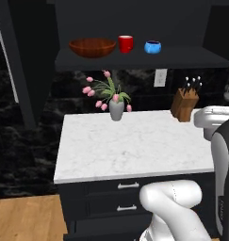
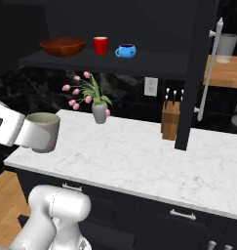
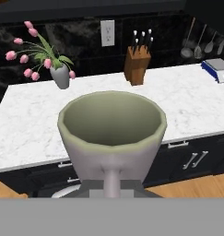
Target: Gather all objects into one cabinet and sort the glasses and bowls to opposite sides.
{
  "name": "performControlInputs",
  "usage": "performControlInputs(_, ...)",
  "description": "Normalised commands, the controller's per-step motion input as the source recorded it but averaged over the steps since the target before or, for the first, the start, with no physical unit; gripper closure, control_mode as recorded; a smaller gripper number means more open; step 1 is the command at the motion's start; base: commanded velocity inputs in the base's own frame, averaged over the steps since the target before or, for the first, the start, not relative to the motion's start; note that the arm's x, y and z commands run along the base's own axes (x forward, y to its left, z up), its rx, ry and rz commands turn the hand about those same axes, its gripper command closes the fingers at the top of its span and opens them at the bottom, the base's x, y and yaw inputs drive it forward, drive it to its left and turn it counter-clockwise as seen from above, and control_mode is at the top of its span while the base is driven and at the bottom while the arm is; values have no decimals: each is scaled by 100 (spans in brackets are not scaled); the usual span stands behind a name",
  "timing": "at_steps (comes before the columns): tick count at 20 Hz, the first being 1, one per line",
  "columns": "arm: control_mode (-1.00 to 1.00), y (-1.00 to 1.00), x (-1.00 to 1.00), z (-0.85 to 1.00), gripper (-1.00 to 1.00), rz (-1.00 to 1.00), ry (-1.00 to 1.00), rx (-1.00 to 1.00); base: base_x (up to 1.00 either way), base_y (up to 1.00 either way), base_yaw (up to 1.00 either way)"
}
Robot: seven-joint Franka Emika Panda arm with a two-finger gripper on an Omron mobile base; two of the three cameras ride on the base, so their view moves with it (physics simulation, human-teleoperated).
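My gripper (image 3: 112, 183) is shut on the grey-beige cup (image 3: 111, 133), which it holds upright by its side, mouth up and empty. In the right base view the same cup (image 2: 43, 131) hangs over the counter's front left corner, well below the cabinet. On the black cabinet's dark shelf (image 1: 134, 60) stand the wide brown wooden bowl (image 1: 92, 47) at the left, the red cup (image 1: 126, 44) in the middle and the small blue mug (image 1: 152, 46) to its right, all close together. The stretch of shelf right of the blue mug is bare.
A white marble counter (image 1: 134, 141) lies under the shelf, with a grey vase of pink tulips (image 1: 116, 109) and a knife block (image 1: 184, 106) at the back. Black drawers (image 1: 127, 186) sit below. An open cabinet door (image 2: 200, 73) hangs at the right.
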Motion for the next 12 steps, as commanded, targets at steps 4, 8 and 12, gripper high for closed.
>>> performControlInputs(4,100,0,0,0,100,0,0,0,35,2,-4)
performControlInputs(8,100,0,0,0,100,0,0,0,43,1,-6)
performControlInputs(12,100,0,0,0,100,0,0,0,22,19,-1)
